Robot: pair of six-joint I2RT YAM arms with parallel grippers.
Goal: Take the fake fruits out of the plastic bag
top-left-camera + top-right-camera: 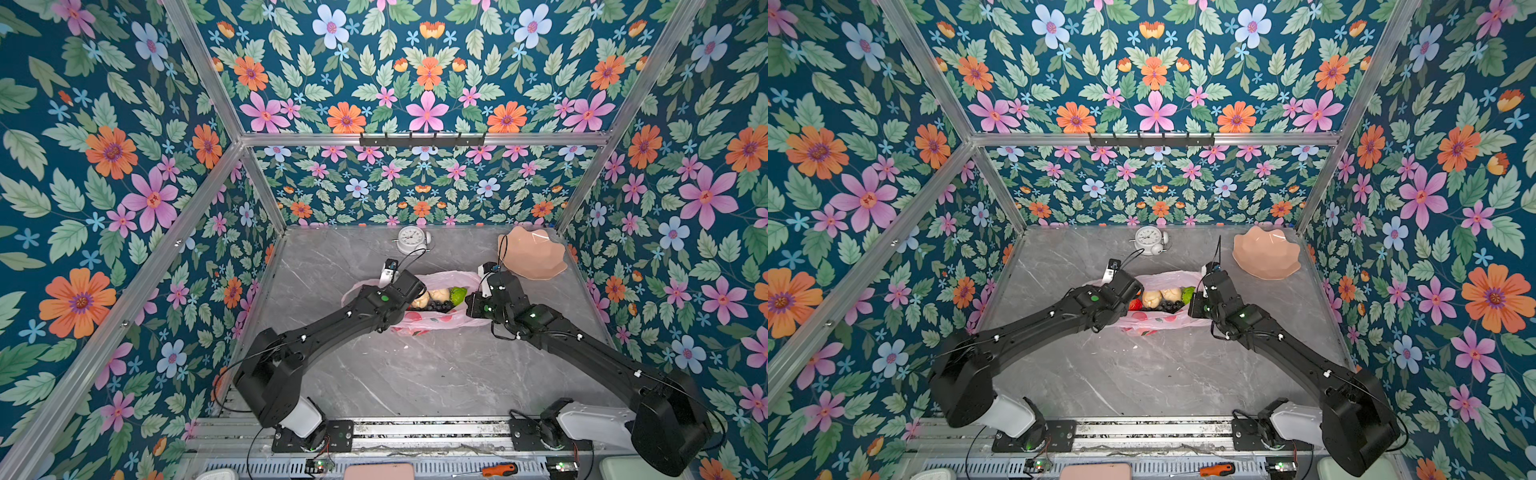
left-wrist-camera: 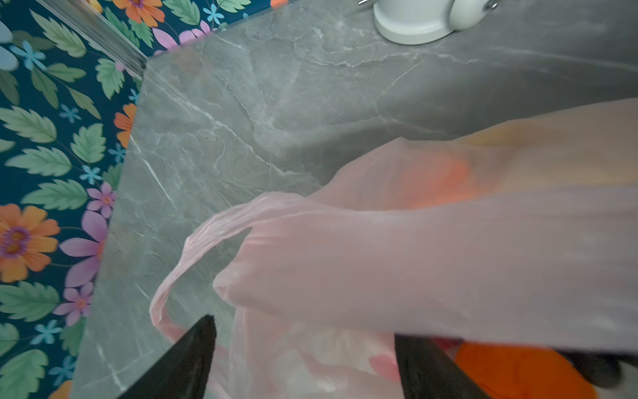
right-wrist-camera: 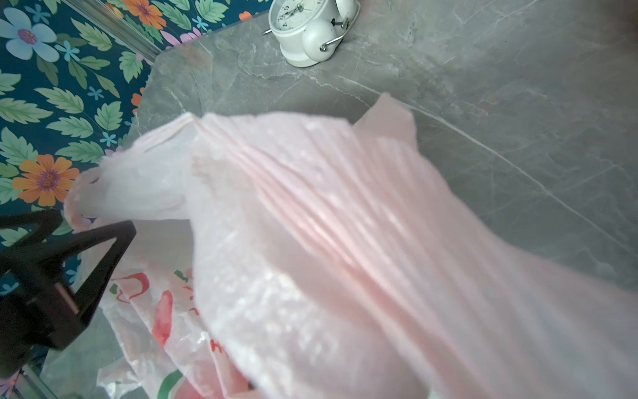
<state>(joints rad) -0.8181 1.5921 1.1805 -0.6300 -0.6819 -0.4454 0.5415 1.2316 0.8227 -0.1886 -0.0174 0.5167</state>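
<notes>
The pink plastic bag (image 1: 417,322) lies mid-table with its mouth spread, seen in both top views. Fake fruits show inside it: pale cream fruits (image 1: 432,297), a bumpy green fruit (image 1: 458,294), dark grapes (image 1: 437,306) and a red one (image 1: 1134,304). An orange fruit (image 2: 518,374) shows in the left wrist view. My left gripper (image 2: 303,331) is open at the bag's left end, with loose film and a handle loop (image 2: 179,276) between its fingers. My right gripper (image 1: 469,301) is at the bag's right end. Taut pleated film (image 3: 328,224) hides its jaws; it is shut on the bag.
A white alarm clock (image 1: 411,240) stands at the back middle. A peach scalloped dish (image 1: 532,253) sits at the back right, just behind my right wrist. Flowered walls close in the table on three sides. An orange screwdriver (image 1: 498,469) lies off the front rail.
</notes>
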